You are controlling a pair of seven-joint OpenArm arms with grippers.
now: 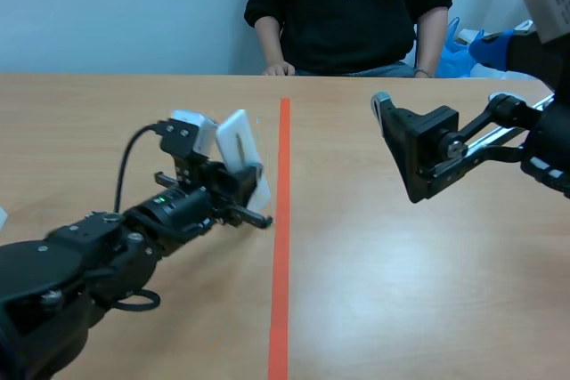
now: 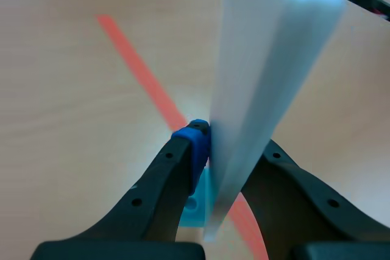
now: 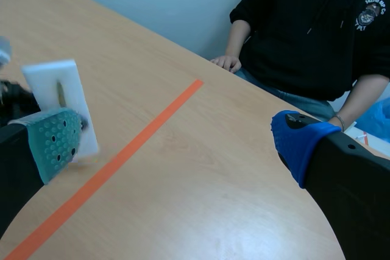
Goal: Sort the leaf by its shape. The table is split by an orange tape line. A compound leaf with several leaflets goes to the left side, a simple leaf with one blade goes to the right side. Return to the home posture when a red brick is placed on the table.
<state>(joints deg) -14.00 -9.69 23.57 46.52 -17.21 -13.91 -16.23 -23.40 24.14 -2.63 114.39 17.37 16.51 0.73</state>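
left gripper (image 1: 242, 186) is clamped on a white leaf card (image 1: 239, 144). the card stands on edge between the blue pads, roughly upright w/ a slight tilt. it sits on the left side of the table (image 1: 427, 291), just beside the orange tape line (image 1: 281, 220), abt mid-depth. can't tell if its lower edge touches the wood.

right gripper (image 3: 177, 141) is spread wide w/ nothing in it, raised over the right side, well apart from the card. a person (image 1: 352, 6) sits at the far edge w/ a hand (image 1: 278, 68) on the table. no red brick in view, so sorting is my guess for the step in hand, not homing.

from the right wrist view the card face shows one thin olive mark. prob a single blade, but too small to be sure. if simple, it belongs right of the tape, so the card isn't placed yet.

to do it well:
- confirm leaf shape first
- carry the card fully across the line, not onto the tape
- keep the grip firm, since a thin card held at one edge could pivot
- lower till the edge meets the wood, lay it flat, then let go
- keep clear of the right arm
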